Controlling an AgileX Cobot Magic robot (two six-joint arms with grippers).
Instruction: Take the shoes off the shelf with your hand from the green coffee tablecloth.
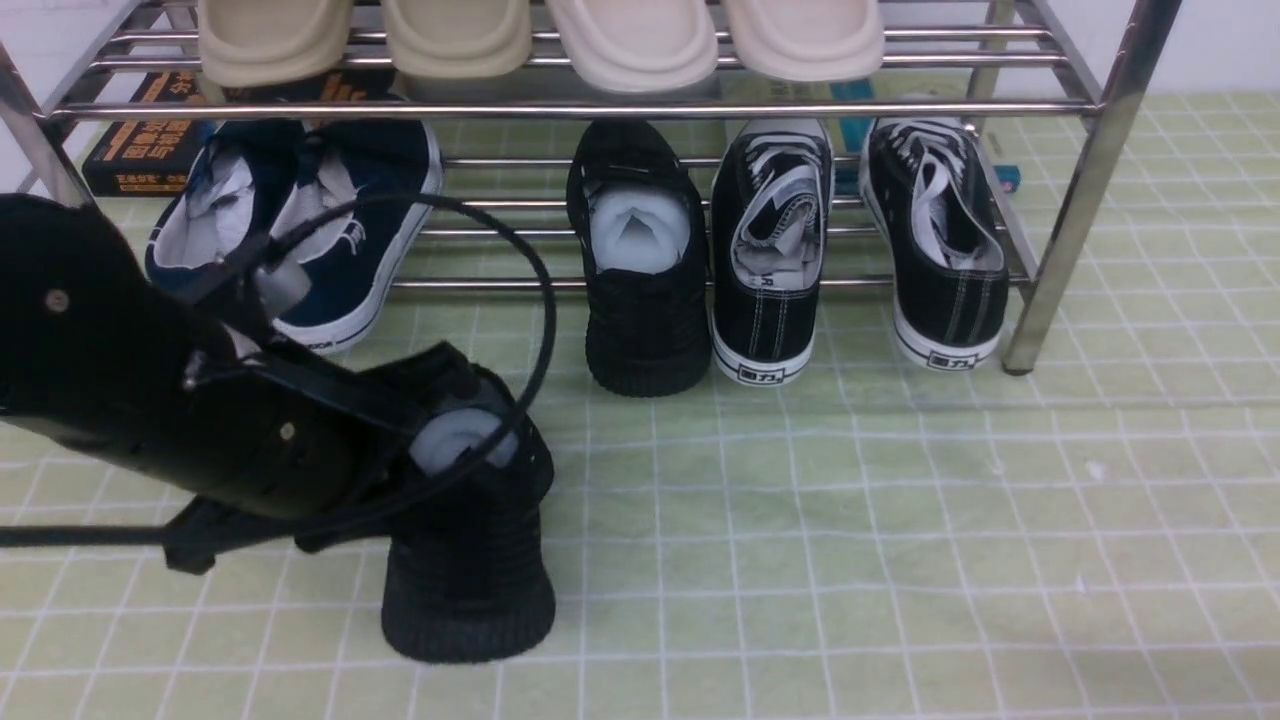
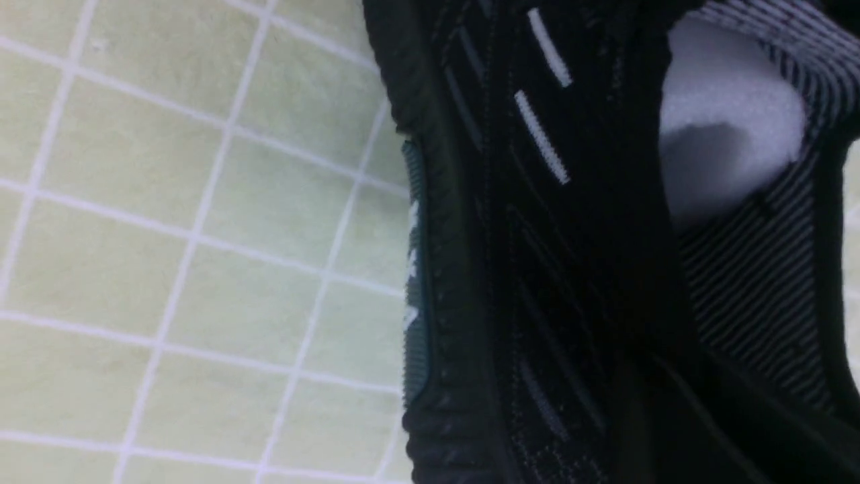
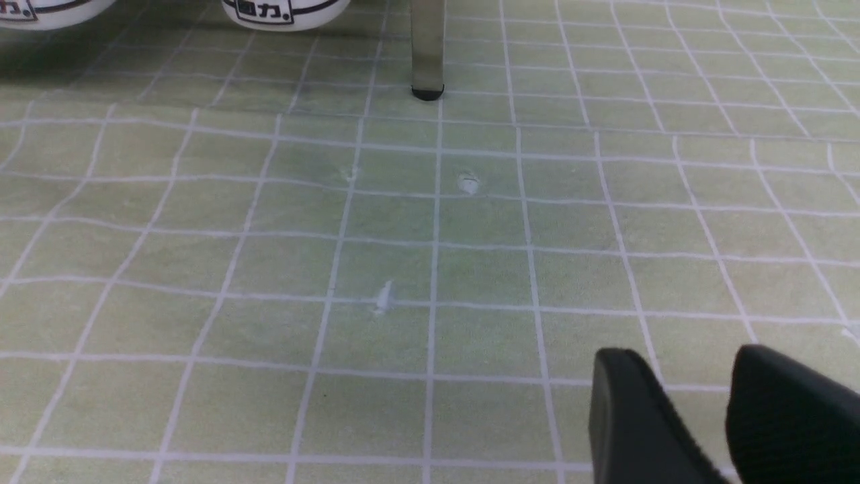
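One black knit sneaker (image 1: pixel 470 560) off the shelf (image 1: pixel 600 108), under my left gripper (image 1: pixel 400 425).

It stands on the green tablecloth (image 1: pixel 900 550), in front of the rack's left half, white stuffing showing. One finger of my left gripper reaches into its collar, but whether I am clamped on it I cannot tell. Its mate (image 1: pixel 645 300) sits on the lower tier, heel out on the cloth. Black canvas sneakers (image 1: pixel 765 280) are just to its right and navy slip-ons (image 1: pixel 330 220) to its left, with beige slippers (image 1: pixel 630 45) above. My right gripper (image 3: pixel 678 376) hovers over bare cloth near the shelf's right leg (image 3: pixel 426 47), fingers apart.
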